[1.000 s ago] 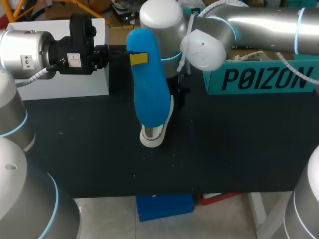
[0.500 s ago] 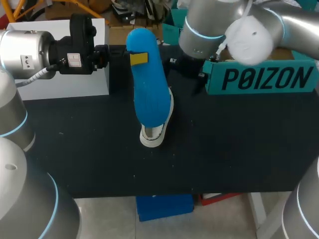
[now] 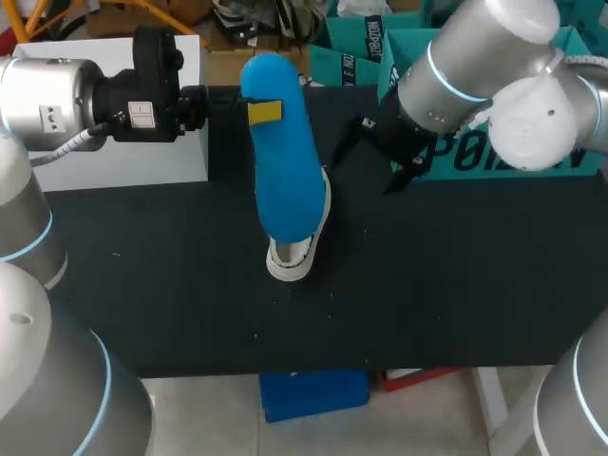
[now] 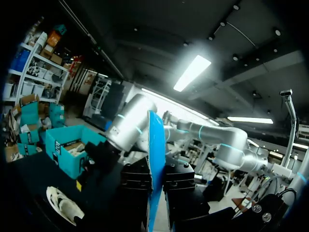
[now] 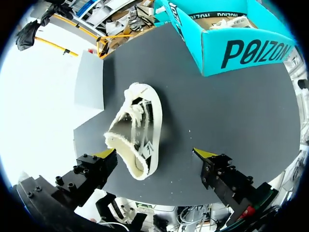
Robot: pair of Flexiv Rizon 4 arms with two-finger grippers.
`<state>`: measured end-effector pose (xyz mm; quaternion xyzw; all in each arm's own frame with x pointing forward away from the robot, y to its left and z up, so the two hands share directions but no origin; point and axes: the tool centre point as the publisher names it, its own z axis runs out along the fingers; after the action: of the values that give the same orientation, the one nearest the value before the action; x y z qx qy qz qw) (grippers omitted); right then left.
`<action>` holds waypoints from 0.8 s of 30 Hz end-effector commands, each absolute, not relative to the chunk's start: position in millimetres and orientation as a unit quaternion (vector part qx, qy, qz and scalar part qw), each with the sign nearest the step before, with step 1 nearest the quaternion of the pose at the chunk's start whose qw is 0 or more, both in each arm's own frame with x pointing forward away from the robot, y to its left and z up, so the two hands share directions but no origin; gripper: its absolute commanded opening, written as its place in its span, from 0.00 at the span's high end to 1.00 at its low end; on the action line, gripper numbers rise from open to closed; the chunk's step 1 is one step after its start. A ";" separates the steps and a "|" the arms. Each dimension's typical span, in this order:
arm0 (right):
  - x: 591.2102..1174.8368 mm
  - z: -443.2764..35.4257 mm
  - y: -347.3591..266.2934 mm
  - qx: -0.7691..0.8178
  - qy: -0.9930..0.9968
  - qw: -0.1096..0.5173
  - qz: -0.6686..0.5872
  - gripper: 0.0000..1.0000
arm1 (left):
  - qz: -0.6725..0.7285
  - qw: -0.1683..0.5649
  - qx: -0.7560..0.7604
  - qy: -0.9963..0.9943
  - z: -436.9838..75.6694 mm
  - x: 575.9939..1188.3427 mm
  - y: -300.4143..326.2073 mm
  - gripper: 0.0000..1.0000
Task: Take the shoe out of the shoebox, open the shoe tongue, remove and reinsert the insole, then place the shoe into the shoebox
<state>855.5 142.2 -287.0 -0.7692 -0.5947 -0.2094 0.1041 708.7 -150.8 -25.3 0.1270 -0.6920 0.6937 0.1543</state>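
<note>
Foam insole (image 3: 285,171), blue and flat, looks light and bendy; left gripper (image 3: 264,111) pinches it near one end, right gripper (image 3: 372,163) spreads wide beside the white lace-up shoe (image 5: 137,137).

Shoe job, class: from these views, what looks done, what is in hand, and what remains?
Done: the shoe lies on the table outside the shoebox, its blue insole out. In hand: the left pincer grips that insole above the shoe; the right pincer is open, holding nothing. Left: reinsert the insole, then box the shoe.

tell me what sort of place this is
Probably a robot test lab: two robot arms at a black table, one holding a blue insole, beside a white shoe and teal shoebox.
</note>
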 end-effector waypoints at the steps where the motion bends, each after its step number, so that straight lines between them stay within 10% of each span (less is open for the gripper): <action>1: 847.9 -279.6 138.5 -0.708 -0.483 0.290 -0.426 0.00 | 0.694 0.153 0.128 -0.692 -26.0 707.9 -152.1 1.00; 24: 857.3 -252.6 159.0 -0.592 -0.440 0.394 -0.548 0.00 | 0.694 0.153 0.128 -0.692 -26.0 707.9 -152.1 1.00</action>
<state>859.1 161.0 -249.0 -0.7005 -0.5154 -0.4015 0.2871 708.7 -150.8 -25.3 0.1269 -0.6920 0.6937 0.1543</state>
